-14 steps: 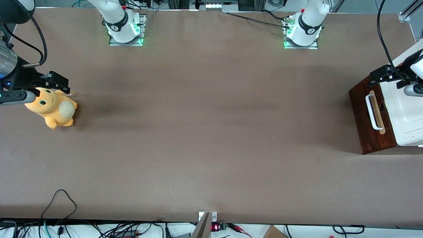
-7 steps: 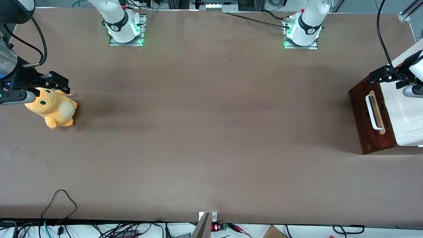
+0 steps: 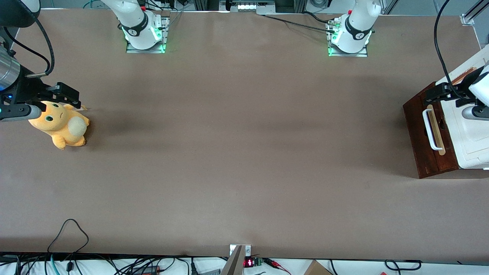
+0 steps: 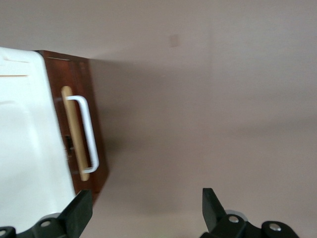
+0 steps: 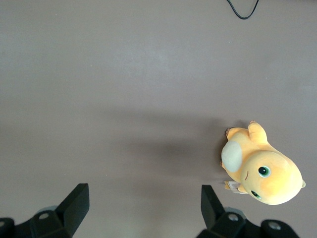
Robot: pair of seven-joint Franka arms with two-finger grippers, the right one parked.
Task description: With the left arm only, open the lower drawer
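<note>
1. My pincer point(image 3: 435, 93) hangs above the cabinet's point(image 3: 468, 130) upper front edge, fingers point(image 4: 79, 213) spread apart, holding nothing.
2. The lower drawer point(image 3: 418, 133), its white handle point(image 4: 86, 131) untouched, sits shut at the working arm's end of the tabletop point(image 3: 244, 152).

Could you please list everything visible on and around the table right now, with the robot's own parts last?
Brown table: one, spans the whole front view.
Dark reddish-brown wooden lower drawer: one, shut, at the working arm's end of the table.
White U-shaped bar handle: one, on the drawer front's tan strip.
White moulded cabinet top: one, above the drawer.
Orange plush toy: one, toward the parked arm's end.
Black cable loop: one, at the table edge nearest the front camera.
Glossy white left arm: one, above the cabinet.
Black two-finger gripper: one, open, above the drawer front, not touching the handle.
</note>
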